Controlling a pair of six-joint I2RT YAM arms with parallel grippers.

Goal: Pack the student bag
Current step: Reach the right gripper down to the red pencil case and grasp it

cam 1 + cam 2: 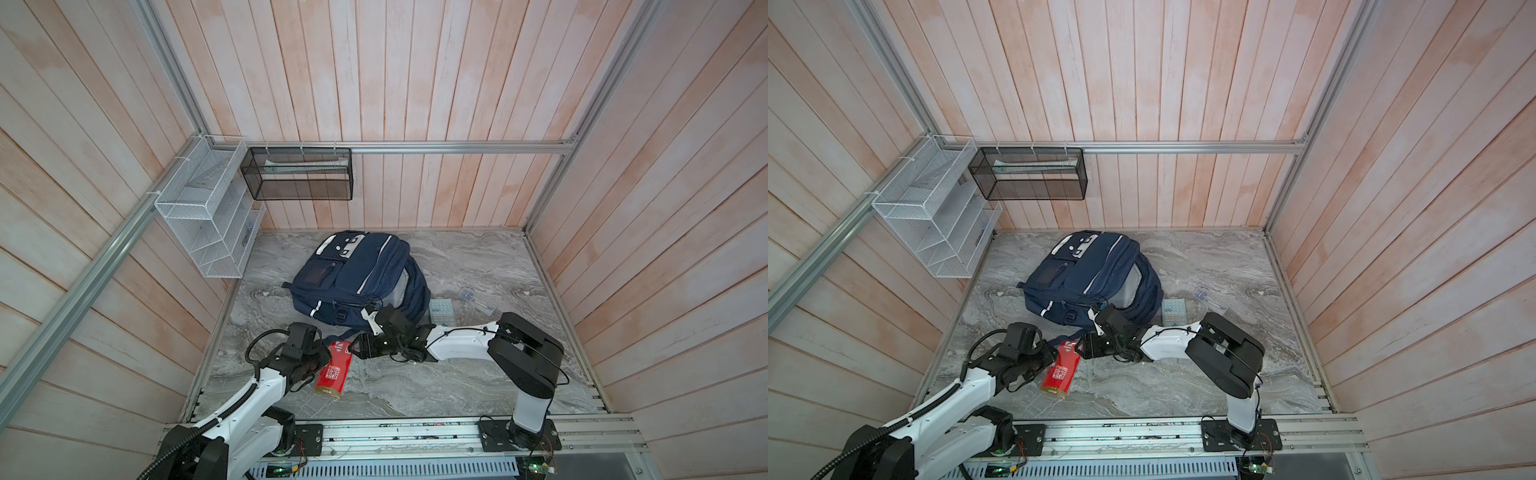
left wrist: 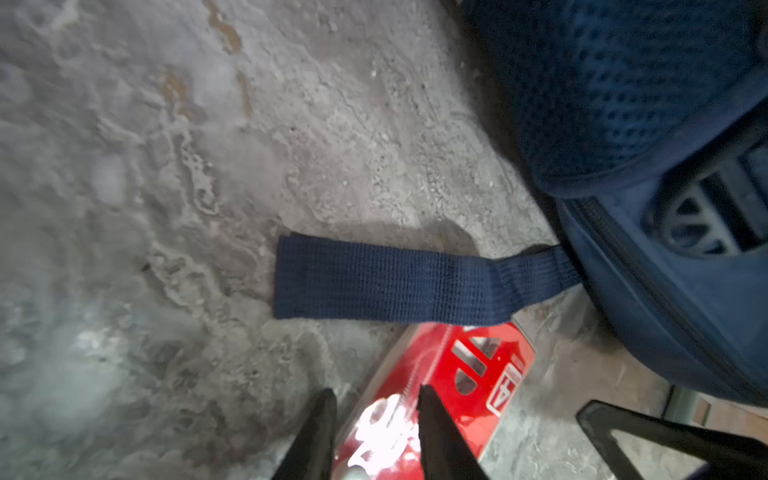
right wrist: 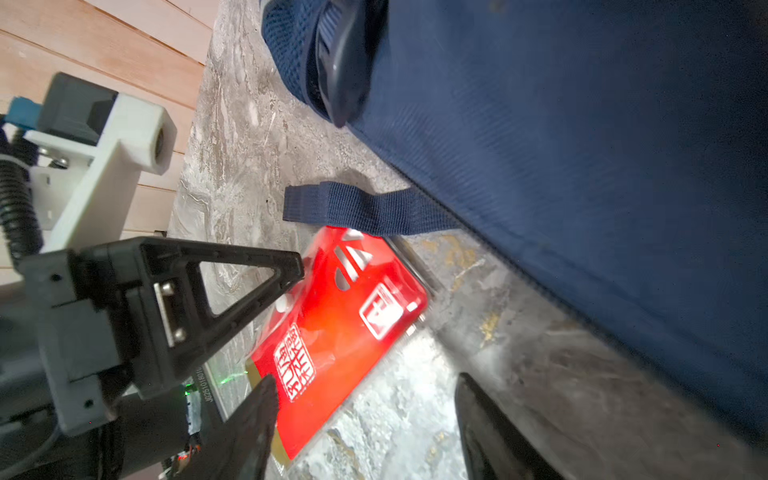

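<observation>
The student bag [image 1: 361, 278] [image 1: 1092, 278], navy with white stripes, lies on the marble table behind both grippers. One of its straps [image 2: 395, 278] [image 3: 353, 208] rests flat on the table. A red packet [image 1: 334, 368] [image 1: 1063, 370] with white print lies flat in front of the bag, its far end under the strap's middle. My left gripper [image 1: 321, 359] [image 2: 376, 397] stands over the packet's [image 2: 457, 374] long edge, jaws a narrow gap apart. My right gripper [image 1: 353, 347] [image 3: 363, 388] is open wide at the other side of the packet [image 3: 340, 324], with marble between its fingers.
A calculator [image 1: 441, 311] [image 1: 1173, 311] with pale keys and a clear plastic item [image 1: 473, 299] lie right of the bag. A white wire rack [image 1: 203, 216] and a black mesh basket [image 1: 297, 174] hang on the back left walls.
</observation>
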